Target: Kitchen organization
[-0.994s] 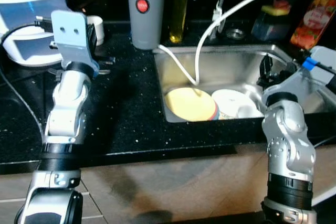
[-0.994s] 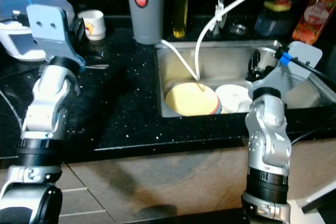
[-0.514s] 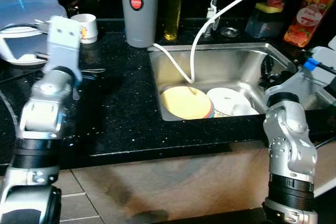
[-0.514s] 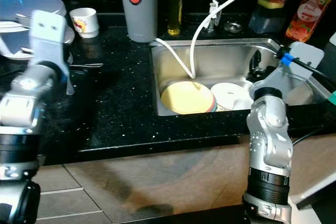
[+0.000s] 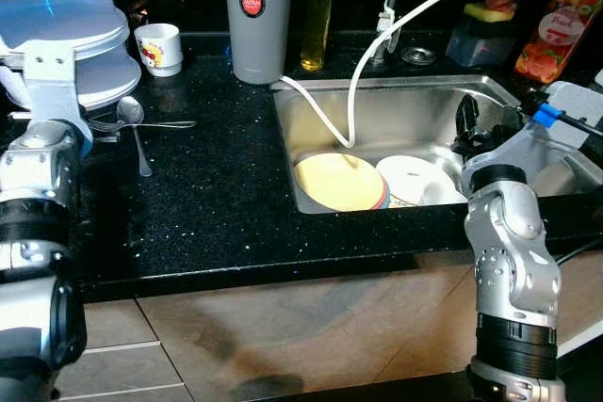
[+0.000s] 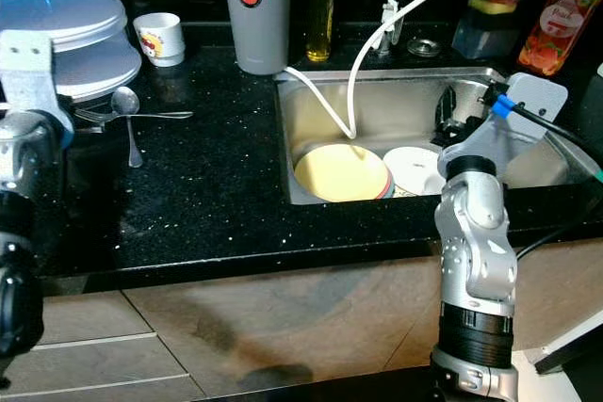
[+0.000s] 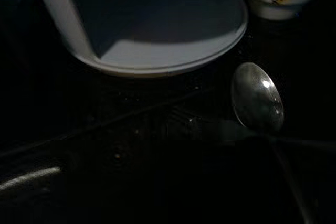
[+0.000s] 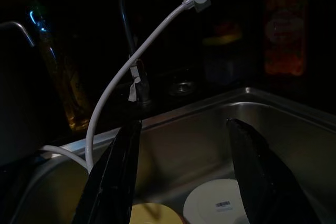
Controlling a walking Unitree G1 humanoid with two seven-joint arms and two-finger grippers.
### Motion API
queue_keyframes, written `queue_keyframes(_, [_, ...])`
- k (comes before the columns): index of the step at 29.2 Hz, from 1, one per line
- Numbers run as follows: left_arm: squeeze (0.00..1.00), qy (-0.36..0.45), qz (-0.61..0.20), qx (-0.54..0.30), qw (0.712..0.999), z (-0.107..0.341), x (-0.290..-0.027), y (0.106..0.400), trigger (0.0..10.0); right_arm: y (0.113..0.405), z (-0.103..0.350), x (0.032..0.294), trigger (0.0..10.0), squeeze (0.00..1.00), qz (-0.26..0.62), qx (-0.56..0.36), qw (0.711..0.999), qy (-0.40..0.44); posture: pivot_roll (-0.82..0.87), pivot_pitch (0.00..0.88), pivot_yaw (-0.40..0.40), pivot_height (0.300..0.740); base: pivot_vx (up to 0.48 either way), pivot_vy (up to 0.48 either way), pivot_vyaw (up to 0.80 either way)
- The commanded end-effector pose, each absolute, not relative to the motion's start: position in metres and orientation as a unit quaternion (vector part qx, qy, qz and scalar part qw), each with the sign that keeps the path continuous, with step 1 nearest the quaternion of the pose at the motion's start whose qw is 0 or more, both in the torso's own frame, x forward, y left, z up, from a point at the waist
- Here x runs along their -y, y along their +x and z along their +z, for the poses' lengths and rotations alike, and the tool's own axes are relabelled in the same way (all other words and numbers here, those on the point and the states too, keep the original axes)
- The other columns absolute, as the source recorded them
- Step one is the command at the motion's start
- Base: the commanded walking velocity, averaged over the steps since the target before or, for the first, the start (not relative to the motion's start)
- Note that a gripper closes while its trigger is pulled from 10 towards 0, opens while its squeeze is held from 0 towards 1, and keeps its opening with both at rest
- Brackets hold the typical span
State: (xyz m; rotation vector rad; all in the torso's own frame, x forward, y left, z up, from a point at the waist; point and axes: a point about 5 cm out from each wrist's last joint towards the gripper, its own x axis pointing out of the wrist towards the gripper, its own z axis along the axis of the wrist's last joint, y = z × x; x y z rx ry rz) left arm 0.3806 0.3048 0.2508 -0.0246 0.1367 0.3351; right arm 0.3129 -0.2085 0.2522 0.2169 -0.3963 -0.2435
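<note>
A yellow plate [image 5: 339,183] and a white plate [image 5: 410,176] lie in the steel sink [image 5: 415,110], with a small white cup beside them. My right gripper [image 8: 184,123] hovers over the sink's right side [image 5: 476,124]; it is open and holds nothing. A spoon [image 5: 132,112] and a fork [image 5: 141,125] lie on the black counter [image 5: 217,195] at the left. The spoon's bowl [image 7: 257,95] sits close to the white steamer base [image 7: 157,35]. My left arm's wrist plate [image 5: 49,68] stands at the counter's left edge, just left of the cutlery.
A tall blue-white steamer [image 5: 66,16] and a cartoon cup [image 5: 158,47] stand at the back left. A grey filter jug [image 5: 259,16], an oil bottle [image 5: 318,7] and a white hose [image 5: 415,8] stand behind the sink. A sponge holder [image 5: 490,30] and an orange bottle [image 5: 565,30] are at the back right.
My left arm has drawn back to the left and lower, uncovering the spoon and fork. The camera has shifted a little. The right arm stays over the sink.
</note>
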Motion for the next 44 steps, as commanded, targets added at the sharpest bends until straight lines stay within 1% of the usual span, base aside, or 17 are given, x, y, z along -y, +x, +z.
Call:
queue_keyframes(1, [1.00, -0.040, 0.172, -0.065, 0.982, 0.249, -0.306, 0.382, 10.0, 0.309, 0.256, 0.207, 10.0, 0.00, -0.114, 0.209, 0.966, 0.105, 0.01, 0.060, 0.001, 0.740, 0.000, 0.000, 0.00])
queue_keyframes(7, [1.00, -0.080, 0.171, -0.058, 0.980, 0.252, -0.302, 0.388, 10.0, 0.316, 0.268, 0.196, 10.0, 0.00, -0.081, 0.223, 0.968, 0.080, 0.02, 0.113, 0.012, 0.740, 0.000, 0.000, 0.00])
queue_keyframes(8, [0.00, -0.092, 0.167, -0.048, 0.981, 0.259, -0.303, 0.390, 10.0, 0.323, 0.268, 0.187, 10.0, 0.00, -0.055, 0.214, 0.973, 0.057, 0.04, 0.137, 0.011, 0.740, 0.000, 0.000, 0.00])
queue_keyframes(13, [0.00, -0.085, 0.173, -0.031, 0.981, 0.269, -0.308, 0.388, 10.0, 0.327, 0.269, 0.172, 10.0, 0.00, -0.018, 0.217, 0.974, 0.056, 0.07, 0.188, 0.008, 0.740, 0.000, 0.000, 0.00])
queue_keyframes(17, [0.00, -0.077, 0.169, -0.002, 0.983, 0.290, -0.316, 0.382, 10.0, 0.327, 0.291, 0.156, 10.0, 0.00, 0.043, 0.263, 0.961, 0.071, 0.10, 0.240, 0.006, 0.740, 0.000, 0.000, 0.00])
queue_keyframes(21, [0.00, -0.054, 0.187, 0.020, 0.981, 0.301, -0.322, 0.376, 10.0, 0.325, 0.298, 0.156, 10.0, 0.00, 0.055, 0.279, 0.956, 0.077, 0.12, 0.268, 0.004, 0.740, 0.000, 0.000, 0.00])
queue_keyframes(24, [0.00, 0.000, 0.196, 0.067, 0.978, 0.321, -0.328, 0.368, 10.0, 0.325, 0.302, 0.157, 10.0, 0.00, 0.061, 0.290, 0.952, 0.079, 0.13, 0.289, 0.006, 0.740, 0.000, 0.000, 0.00])
queue_keyframes(28, [0.00, 0.030, 0.171, 0.114, 0.978, 0.342, -0.325, 0.361, 10.0, 0.323, 0.301, 0.159, 10.0, 0.00, 0.057, 0.297, 0.950, 0.082, 0.15, 0.301, 0.011, 0.740, 0.000, 0.000, 0.00])
queue_keyframes(31, [0.00, -0.014, 0.177, 0.103, 0.979, 0.346, -0.335, 0.359, 10.0, 0.320, 0.298, 0.161, 10.0, 0.00, 0.050, 0.298, 0.949, 0.085, 0.14, 0.304, 0.019, 0.740, 0.000, 0.000, 0.00])
queue_keyframes(33, [0.00, -0.064, 0.178, 0.064, 0.980, 0.332, -0.340, 0.361, 10.0, 0.319, 0.296, 0.162, 10.0, 0.00, 0.048, 0.296, 0.950, 0.084, 0.14, 0.305, 0.020, 0.740, 0.000, 0.000, 0.00])
queue_keyframes(35, [0.00, -0.105, 0.145, 0.041, 0.983, 0.317, -0.336, 0.367, 10.0, 0.317, 0.295, 0.163, 10.0, 0.00, 0.046, 0.297, 0.950, 0.079, 0.11, 0.305, 0.022, 0.740, 0.000, 0.000, 0.00])
queue_keyframes(37, [0.00, -0.120, 0.141, 0.035, 0.982, 0.311, -0.335, 0.369, 10.0, 0.315, 0.296, 0.164, 10.0, 0.00, 0.045, 0.299, 0.950, 0.073, 0.11, 0.305, 0.022, 0.740, 0.000, 0.000, 0.00])
queue_keyframes(39, [0.00, -0.185, 0.133, 0.010, 0.974, 0.294, -0.332, 0.375, 10.0, 0.311, 0.299, 0.165, 10.0, 0.00, 0.044, 0.305, 0.949, 0.064, 0.10, 0.301, 0.024, 0.740, 0.000, 0.000, 0.00])
queue_keyframes(40, [0.00, -0.185, 0.133, 0.010, 0.974, 0.294, -0.332, 0.375, 10.0, 0.311, 0.299, 0.165, 10.0, 0.00, 0.044, 0.305, 0.949, 0.064, 0.10, 0.301, 0.024, 0.740, 0.000, 0.000, 0.00])
queue_keyframes(41, [0.00, -0.213, 0.091, 0.000, 0.973, 0.286, -0.320, 0.381, 10.0, 0.309, 0.302, 0.168, 10.0, 0.00, 0.040, 0.311, 0.948, 0.059, 0.09, 0.296, 0.025, 0.740, 0.000, 0.000, 0.00])
queue_keyframes(43, [0.00, -0.213, 0.070, -0.001, 0.974, 0.285, -0.314, 0.383, 10.0, 0.308, 0.303, 0.169, 10.0, 0.00, 0.038, 0.312, 0.947, 0.058, 0.08, 0.289, 0.029, 0.740, 0.000, 0.000, 0.00])
queue_keyframes(44, [0.00, -0.207, 0.048, -0.002, 0.977, 0.283, -0.307, 0.386, 9.6, 0.307, 0.304, 0.170, 10.0, 0.00, 0.036, 0.314, 0.947, 0.057, 0.07, 0.284, 0.032, 0.740, 0.000, 0.000, 0.00])
